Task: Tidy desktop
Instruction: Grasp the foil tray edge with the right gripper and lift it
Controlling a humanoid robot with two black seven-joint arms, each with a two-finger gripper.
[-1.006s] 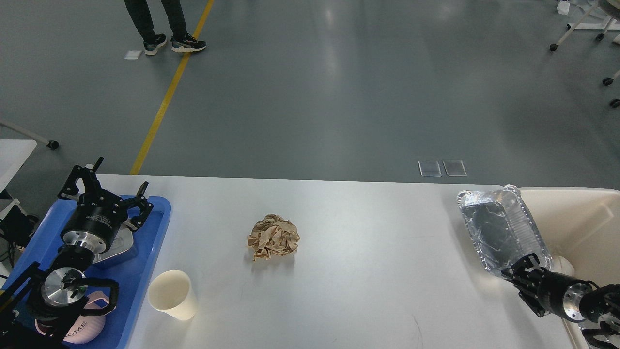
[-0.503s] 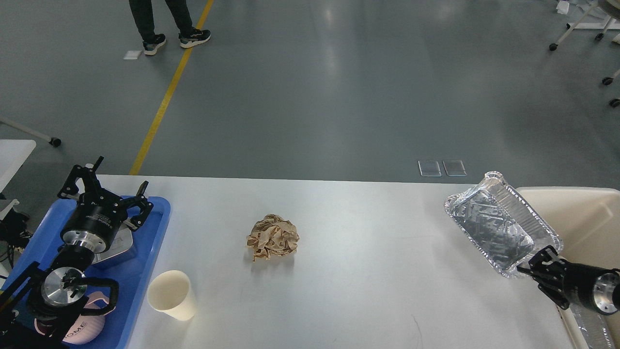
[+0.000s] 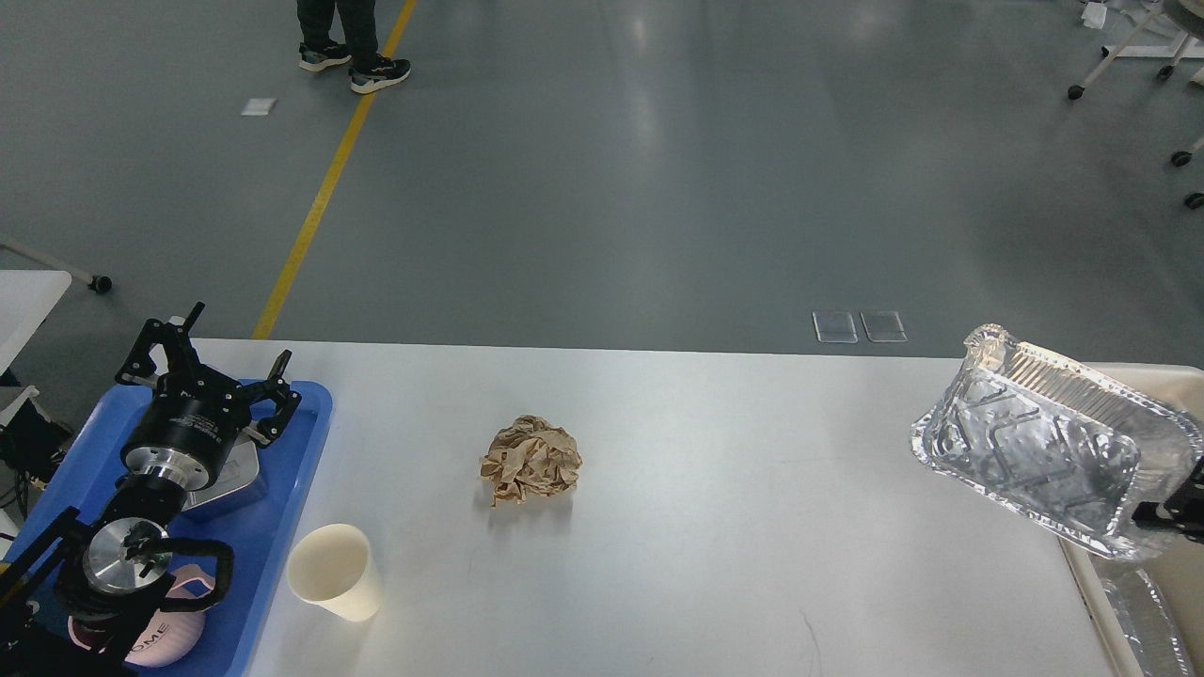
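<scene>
- Since a second ago, foil tray [image 3: 1053, 449] has swung right and up, off the desktop's right edge; it now hangs tilted over the beige bin [image 3: 1143, 390], open side facing the camera.
- Right gripper [image 3: 1176, 503] has retreated to the right edge of view; only a dark sliver shows, against the tray's lower right rim. Fingers cannot be told apart, but it clamps the tray.
- Left gripper [image 3: 209, 362] unchanged: fingers spread apart, holding nothing, poised over the far end of the blue tray [image 3: 306, 442].
- Desktop [image 3: 715, 527]: light grey-white, fills the lower half of view, far edge running left to right.
- Crumpled brown paper ball [image 3: 530, 460] sits left of desktop centre, well apart from everything else.
- Cream paper cup [image 3: 334, 571] upright near the front left, just beside the blue tray's right rim.
- Blue tray on the desktop's left end; a metal lidded box [image 3: 230, 481] lies in it under the left arm, a pink item [image 3: 155, 639] at its near end, partly hidden by the arm.
- Second foil piece [image 3: 1143, 621] visible inside the bin, bottom right.
- Person's legs and sneakers [image 3: 353, 61] at the top, by the yellow floor line [image 3: 324, 188]; they have stepped right since earlier.
</scene>
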